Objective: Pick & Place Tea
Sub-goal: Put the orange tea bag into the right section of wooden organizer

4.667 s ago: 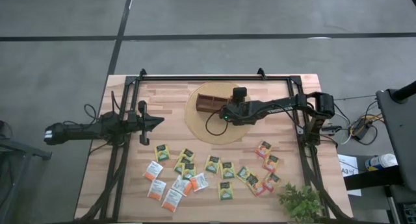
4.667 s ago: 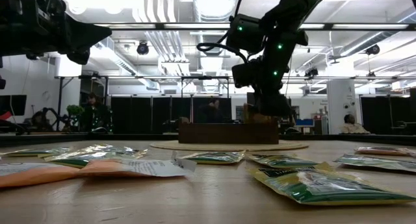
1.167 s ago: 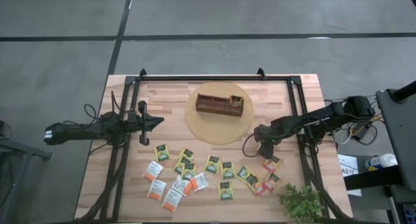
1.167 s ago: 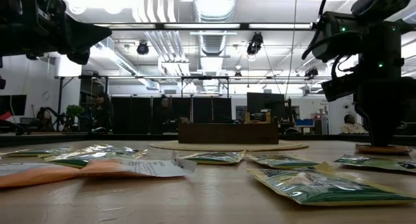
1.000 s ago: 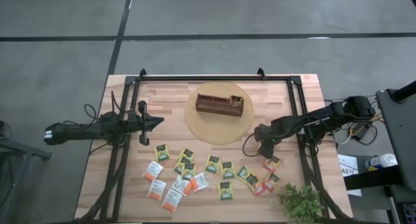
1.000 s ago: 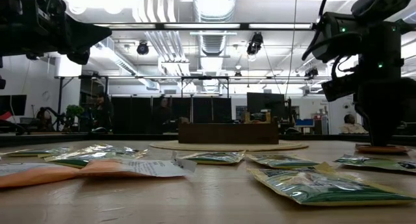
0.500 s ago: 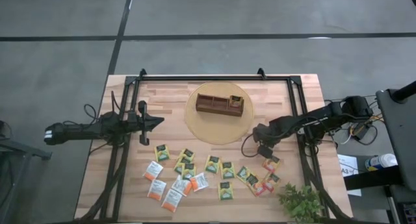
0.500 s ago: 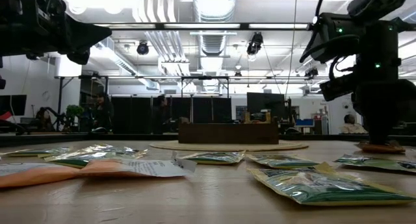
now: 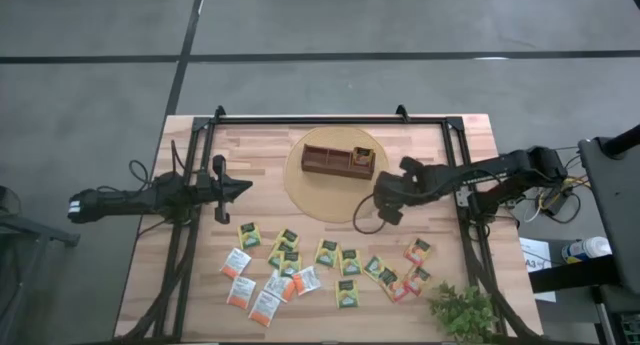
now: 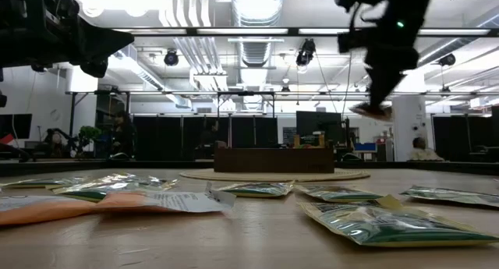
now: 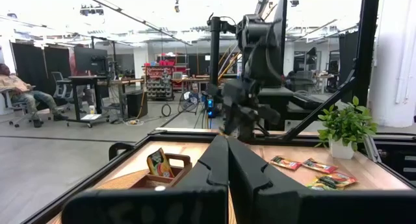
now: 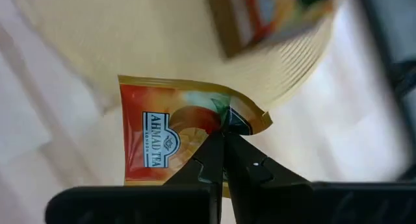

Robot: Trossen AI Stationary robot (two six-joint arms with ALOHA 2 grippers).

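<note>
Right wrist view is filled by an orange-red tea packet (image 12: 174, 134) that is being pinched at one edge between the closed tips of the right pincer (image 12: 223, 134); part of its lower edge is being covered by the dark fingers. Beyond it, the round woven mat (image 12: 149, 36) and a corner of the wooden tray (image 12: 273, 16) are being shown blurred, the tray being cut off by the frame edge.

From above, the right pincer (image 9: 384, 197) is being held over the mat's right rim (image 9: 300, 200), just beside the tray (image 9: 338, 162), and the held packet itself is too small to be made out there. In the low view it is being seen as a small flat shape (image 10: 369, 110) lifted well above the bench (image 10: 257, 230), under the dark arm.

The remaining tea packets (image 9: 327, 252) are being left scattered along the near part of the bench (image 9: 260, 150), some overlapping so that edges are being hidden. One packet (image 11: 156, 163) is standing in the tray's end compartment, as is being shown in the left wrist view.

The left pincer (image 9: 243, 188) is being kept shut, empty, over the bench's left side, well apart from the packets. A small potted plant (image 9: 462, 311) is being partly cut off at the near right corner.
</note>
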